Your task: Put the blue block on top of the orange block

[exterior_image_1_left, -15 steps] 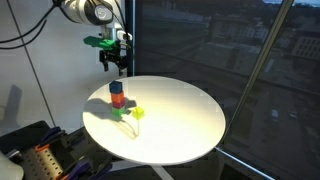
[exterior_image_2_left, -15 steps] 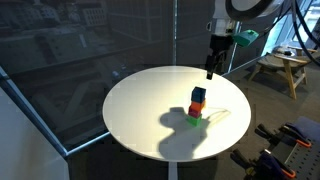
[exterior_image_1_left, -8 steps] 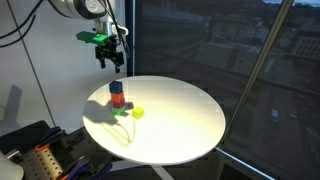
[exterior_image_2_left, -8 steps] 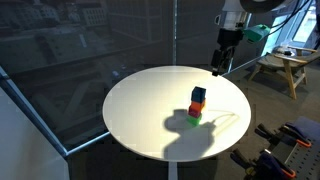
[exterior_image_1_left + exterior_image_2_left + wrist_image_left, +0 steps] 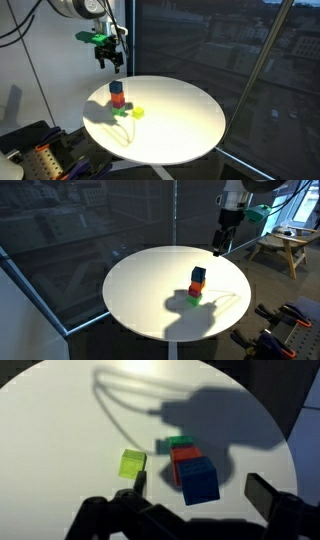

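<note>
The blue block sits on top of the orange block, which stands on a red block on a green cube. The stack shows in both exterior views, with blue above orange. In the wrist view the blue block covers most of the orange block. My gripper hangs open and empty well above the stack, also seen in the other exterior view. Its fingers straddle the stack from above in the wrist view without touching it.
A yellow cube lies beside the stack on the round white table, also in the wrist view. The green cube peeks out under the stack. Glass walls surround the table; a wooden chair stands behind.
Since a second ago my gripper has risen and drawn away from the stack. Over the last half second nothing moved.
</note>
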